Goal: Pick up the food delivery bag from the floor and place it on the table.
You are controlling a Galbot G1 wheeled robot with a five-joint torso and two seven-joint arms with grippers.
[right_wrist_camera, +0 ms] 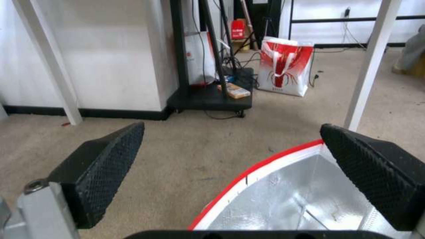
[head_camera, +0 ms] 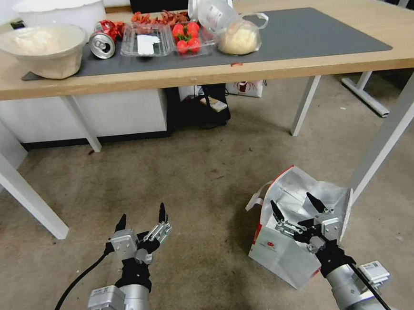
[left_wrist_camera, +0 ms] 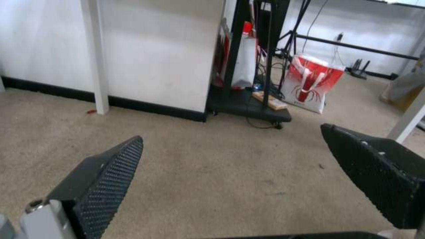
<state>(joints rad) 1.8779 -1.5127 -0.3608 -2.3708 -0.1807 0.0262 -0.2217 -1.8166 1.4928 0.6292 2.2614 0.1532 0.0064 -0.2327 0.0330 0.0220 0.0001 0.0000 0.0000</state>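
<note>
Two grippers hang low over the carpet, and neither holds anything. On the left, the left gripper (head_camera: 141, 218) hovers with its fingers spread apart above bare floor (head_camera: 189, 175), well away from the bag; its own camera looks past its black fingertips (left_wrist_camera: 117, 162) at empty carpet and the white wall beyond. It looks idle for now.

Further right, the bag (head_camera: 290, 244) stands on the floor at the near right, beside a white leg of the table (head_camera: 305, 66), with its mouth open upward and its white strap handles (head_camera: 258, 199) drooping over the far left side. The right gripper (head_camera: 297, 207) is poised above that open mouth, fingers wide apart and grasping nothing. In the right wrist view the red-trimmed rim (right_wrist_camera: 261, 167) and the silver lining (right_wrist_camera: 288, 202) sit just below and between the fingertips, with one fingertip (right_wrist_camera: 367, 169) over the inside of the bag and the other over the carpet outside it.

The step in hand appears to be the reach for the bag, before any grasp. The next move likely calls for the right gripper to come down so that the rim or a handle sits between its fingers, then close firmly; thin paper may crumple or slip. The lift then has to clear the table edge, and the right part of the grey mat (head_camera: 312, 32) offers room.
</note>
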